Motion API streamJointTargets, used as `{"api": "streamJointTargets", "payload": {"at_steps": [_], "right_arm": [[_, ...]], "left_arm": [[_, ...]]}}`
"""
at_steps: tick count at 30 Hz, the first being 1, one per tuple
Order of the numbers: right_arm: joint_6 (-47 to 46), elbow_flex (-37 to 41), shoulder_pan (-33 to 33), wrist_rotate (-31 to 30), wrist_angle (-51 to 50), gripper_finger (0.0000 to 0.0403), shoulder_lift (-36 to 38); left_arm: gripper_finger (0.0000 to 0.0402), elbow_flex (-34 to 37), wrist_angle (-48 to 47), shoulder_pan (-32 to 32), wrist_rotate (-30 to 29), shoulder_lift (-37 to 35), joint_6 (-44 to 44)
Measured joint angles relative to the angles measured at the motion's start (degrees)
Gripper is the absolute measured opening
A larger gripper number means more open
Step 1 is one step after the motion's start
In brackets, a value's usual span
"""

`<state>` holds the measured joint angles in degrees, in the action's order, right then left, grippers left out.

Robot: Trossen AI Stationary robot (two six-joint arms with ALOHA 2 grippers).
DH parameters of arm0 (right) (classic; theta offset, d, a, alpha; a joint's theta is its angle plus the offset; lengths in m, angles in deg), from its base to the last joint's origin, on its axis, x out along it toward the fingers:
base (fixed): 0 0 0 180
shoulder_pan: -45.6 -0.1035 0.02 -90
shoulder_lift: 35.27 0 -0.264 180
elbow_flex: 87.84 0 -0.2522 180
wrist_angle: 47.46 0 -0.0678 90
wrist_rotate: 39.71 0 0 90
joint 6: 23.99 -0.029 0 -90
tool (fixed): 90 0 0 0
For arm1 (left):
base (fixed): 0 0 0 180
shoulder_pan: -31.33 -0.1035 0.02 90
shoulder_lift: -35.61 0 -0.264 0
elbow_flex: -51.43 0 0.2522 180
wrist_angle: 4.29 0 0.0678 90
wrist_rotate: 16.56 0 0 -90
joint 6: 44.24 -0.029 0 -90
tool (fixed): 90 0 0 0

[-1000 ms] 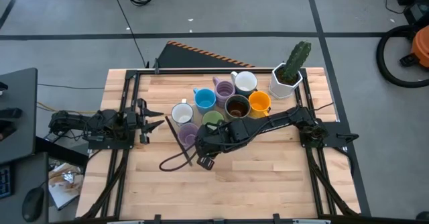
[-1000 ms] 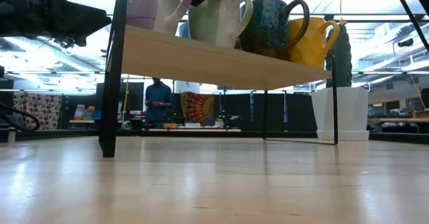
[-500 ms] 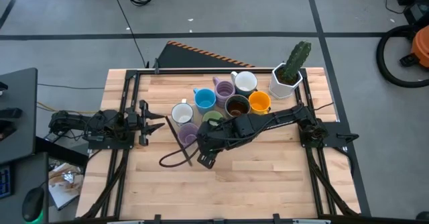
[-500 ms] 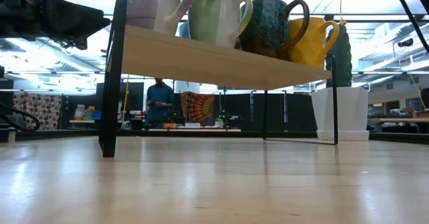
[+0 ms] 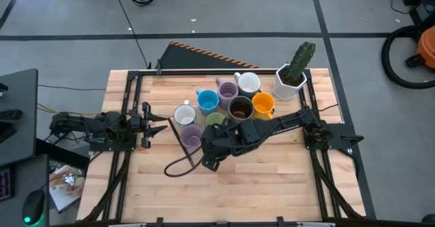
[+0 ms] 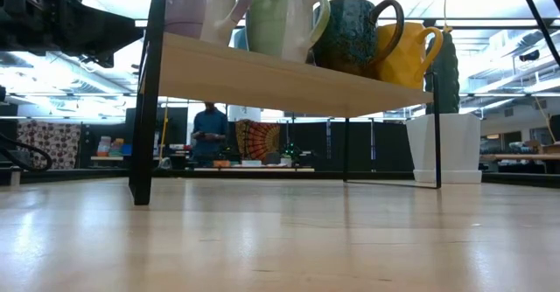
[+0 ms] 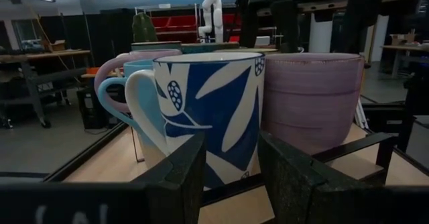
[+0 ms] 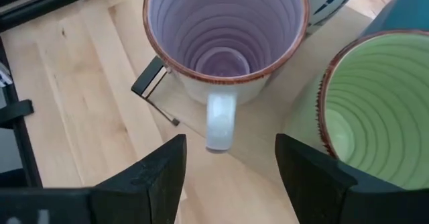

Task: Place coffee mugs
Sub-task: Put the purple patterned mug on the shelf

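Several coffee mugs stand in a cluster on a raised wooden shelf [image 6: 262,73]. Among them are a lavender mug [image 5: 191,137], a green mug [image 5: 216,121], a dark brown mug [image 5: 240,108], an orange mug [image 5: 262,104] and a blue mug [image 5: 207,101]. My right gripper [image 8: 231,177] hangs open above the shelf's near edge. Its fingers stand either side of the lavender mug's handle [image 8: 220,125] without touching it, with the green mug [image 8: 375,110] beside. My left gripper [image 7: 231,177] waits open at the table's left. It faces a white mug with blue leaves [image 7: 208,110].
A white faceted pot with a cactus [image 5: 292,74] stands at the far right, past the shelf. The shelf's black legs [image 6: 144,100] stand on the table. A dark cable [image 5: 178,166] loops in the air from my right arm near the shelf. A person stands in the room behind [image 6: 208,133].
In the low view, my right gripper's dark fingers showed at the top by the lavender and green mugs. They have since gone up out of the picture. The mugs stand as before on the shelf.
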<state>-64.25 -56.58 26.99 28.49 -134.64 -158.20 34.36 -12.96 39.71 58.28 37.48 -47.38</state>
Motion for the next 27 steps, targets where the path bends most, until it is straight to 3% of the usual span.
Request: {"api": "streamJointTargets", "payload": {"at_steps": [27], "right_arm": [[1.90, 2.38, -0.14, 0.70, 6.22, 0.0234, -0.70]], "left_arm": [[0.0141, -0.02, -0.15, 0.00, 0.00, -0.02, -0.08]]}}
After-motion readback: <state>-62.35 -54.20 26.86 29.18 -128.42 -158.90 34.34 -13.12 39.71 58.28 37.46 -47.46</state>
